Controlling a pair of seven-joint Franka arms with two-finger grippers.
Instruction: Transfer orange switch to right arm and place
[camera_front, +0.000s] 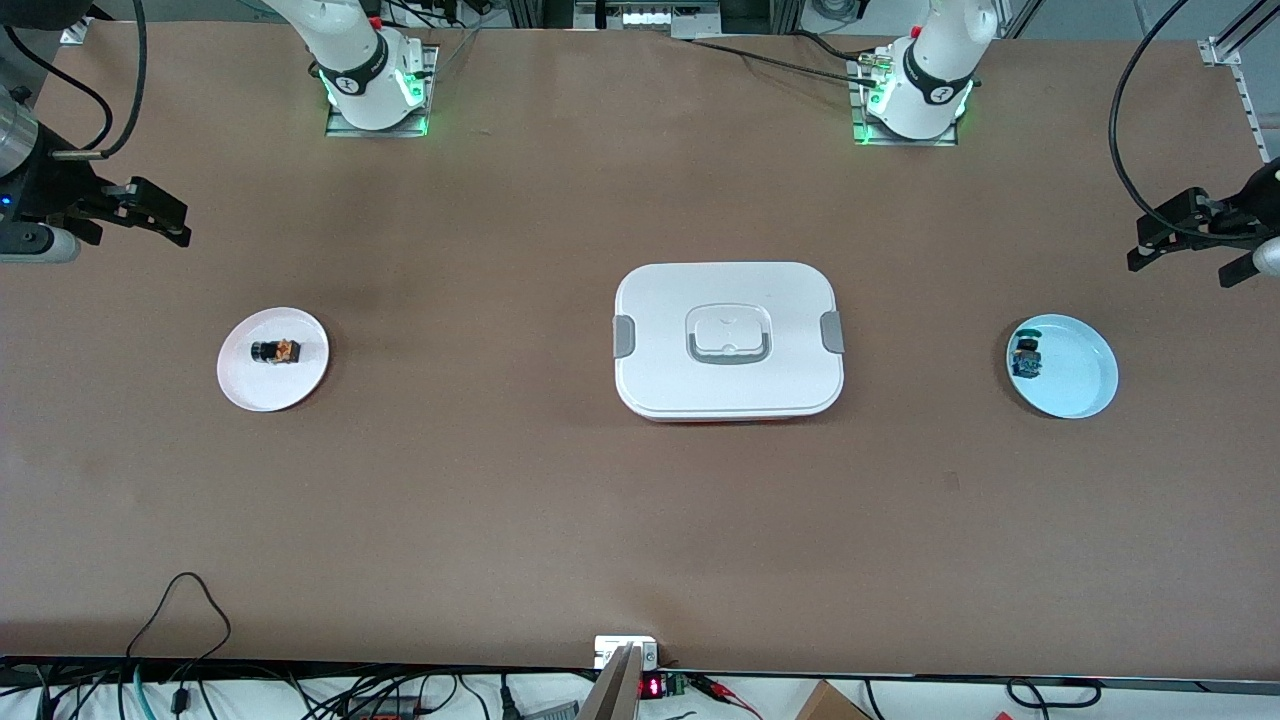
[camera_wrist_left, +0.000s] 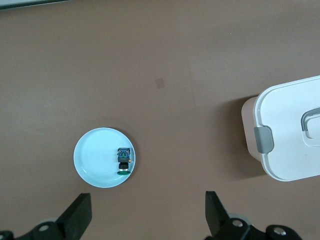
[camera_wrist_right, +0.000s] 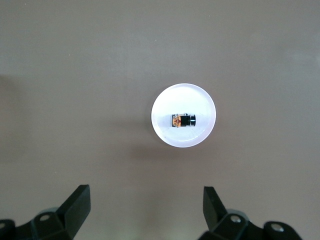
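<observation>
Right claw (camera_front: 176, 222) hangs over bare worktop (camera_front: 500, 500) at the right arm's end, not over any plate. Fingers are spread wide with nothing between them; the right wrist view confirms it.

White plate (camera_front: 240, 385) sits near that claw. The orange switch (camera_front: 275, 351) lies on its side in the middle of the plate. Its long axis runs along the worktop's length, black end toward the right arm's end, orange end toward the white lidded box (camera_front: 660, 340).

The box stands mid-worktop, lid on.

Blue plate (camera_front: 1085, 385) at the left arm's end holds a blue switch (camera_front: 1026, 356), lying off-centre near the rim on the box side.

Left claw (camera_front: 1150, 240) hangs over the worktop's edge at the left arm's end, also wide open and holding nothing.

Key relation: the orange switch is close to the right claw and well apart from the left one, with the box between. It already lies at the right arm's end, as a finished placing would leave it. Whether the task put it there cannot be told.
</observation>
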